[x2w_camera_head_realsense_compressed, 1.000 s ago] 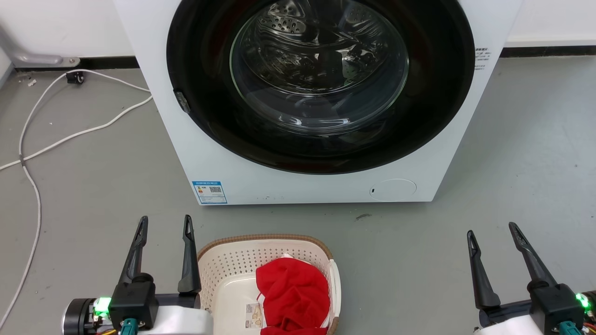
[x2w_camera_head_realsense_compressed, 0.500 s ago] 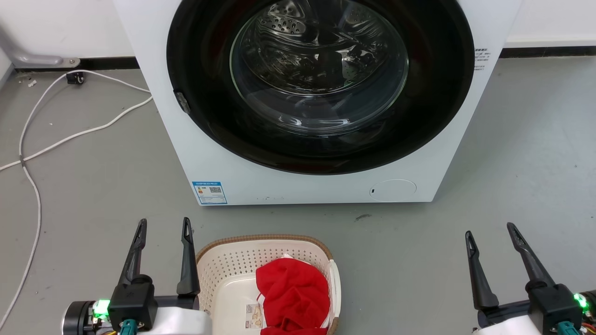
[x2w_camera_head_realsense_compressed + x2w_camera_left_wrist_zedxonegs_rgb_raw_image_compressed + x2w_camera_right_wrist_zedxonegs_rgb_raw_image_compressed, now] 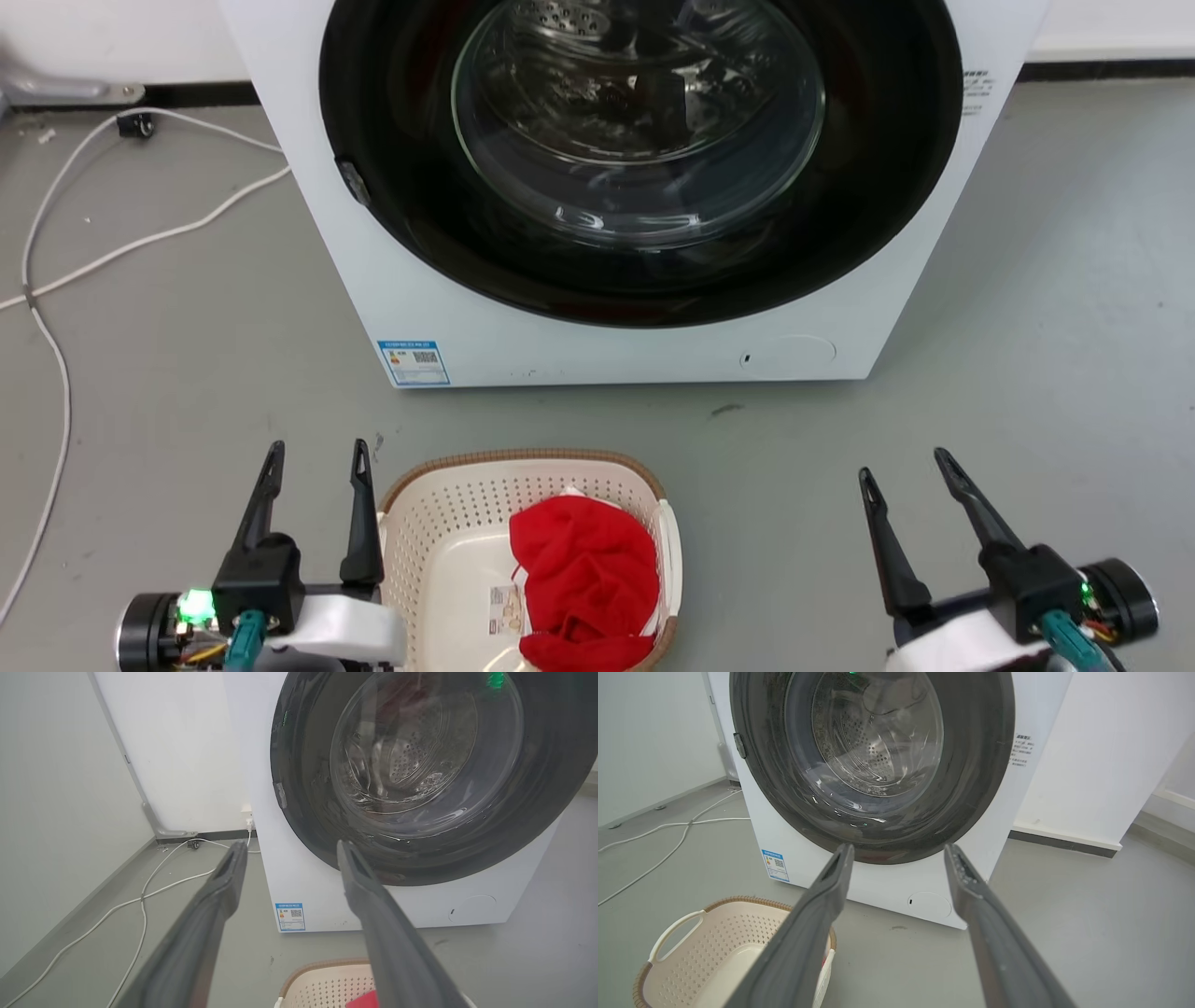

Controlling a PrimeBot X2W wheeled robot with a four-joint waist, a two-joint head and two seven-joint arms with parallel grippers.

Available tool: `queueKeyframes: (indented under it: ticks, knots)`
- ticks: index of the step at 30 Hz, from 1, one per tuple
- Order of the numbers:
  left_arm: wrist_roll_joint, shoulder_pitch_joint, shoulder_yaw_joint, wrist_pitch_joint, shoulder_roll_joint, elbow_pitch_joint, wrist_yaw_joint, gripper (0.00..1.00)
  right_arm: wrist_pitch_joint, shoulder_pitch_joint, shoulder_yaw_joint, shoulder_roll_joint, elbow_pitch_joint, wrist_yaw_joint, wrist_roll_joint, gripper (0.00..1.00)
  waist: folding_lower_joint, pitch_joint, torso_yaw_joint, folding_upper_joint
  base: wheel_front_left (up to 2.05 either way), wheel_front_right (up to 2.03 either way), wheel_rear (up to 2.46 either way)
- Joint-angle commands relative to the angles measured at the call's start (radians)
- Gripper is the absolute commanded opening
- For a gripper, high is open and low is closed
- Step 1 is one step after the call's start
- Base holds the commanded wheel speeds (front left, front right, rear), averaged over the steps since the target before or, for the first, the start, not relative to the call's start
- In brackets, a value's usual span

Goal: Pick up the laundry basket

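Laundry basket (image 3: pixel 439 551): I see it at 6 o'clock (red cloth (image 3: pixel 583 560) inside).
Left pincer (image 3: pixel 317 446): spread, beside its 9 o'clock edge.
Right pincer (image 3: pixel 904 464): spread, well apart at 3 o'clock.

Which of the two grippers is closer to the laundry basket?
The left gripper, right beside the laundry basket; the right gripper sits well apart.

Floor (image 3: pixel 1046 280): grey and smooth.
Walls (image 3: pixel 187 742): plain white, with a dark strip (image 3: pixel 1102 70) along the bottom.
Washer (image 3: pixel 607 359): big and white, with a round dark door and a small blue sticker (image 3: pixel 413 362).
Cable (image 3: pixel 205 222): white, lying on the floor left of the washer.
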Motion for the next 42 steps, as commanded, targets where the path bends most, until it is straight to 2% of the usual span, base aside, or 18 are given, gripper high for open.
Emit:
queueKeyframes:
  ticks: [1, 10, 29, 37, 42]
  knots:
    - [-0.001, -0.018, 0.005, -0.003, 0.006, 0.014, -0.007, 1.00, -0.002, -0.025, 0.005, -0.002, 0.010, -0.001, 0.008, 1.00, 0.0000, 0.017, 0.001, 0.0000, 0.00, 0.00, 0.00]
    - [-0.012, -0.148, 0.031, -0.003, 0.046, 0.167, -0.043, 1.00, -0.002, -0.161, 0.077, -0.001, 0.195, -0.001, 0.036, 1.00, 0.0000, 0.113, 0.003, 0.0000, 0.00, 0.00, 0.00]
    - [-0.010, -0.452, 0.039, -0.003, 0.127, 0.623, -0.108, 1.00, -0.002, -0.486, 0.295, -0.002, 0.644, -0.001, 0.147, 1.00, 0.0000, 0.326, -0.014, 0.0000, 0.00, 0.00, 0.00]
    - [0.001, -0.563, 0.017, -0.003, 0.161, 0.769, -0.121, 1.00, -0.002, -0.591, 0.406, -0.002, 0.796, -0.001, 0.209, 1.00, 0.0000, 0.407, -0.015, 0.0000, 0.00, 0.00, 0.00]
    - [0.004, -0.615, 0.007, -0.003, 0.176, 0.840, -0.120, 1.00, -0.002, -0.640, 0.469, -0.001, 0.845, -0.001, 0.253, 1.00, 0.0000, 0.448, -0.015, 0.0000, 0.00, 0.00, 0.00]
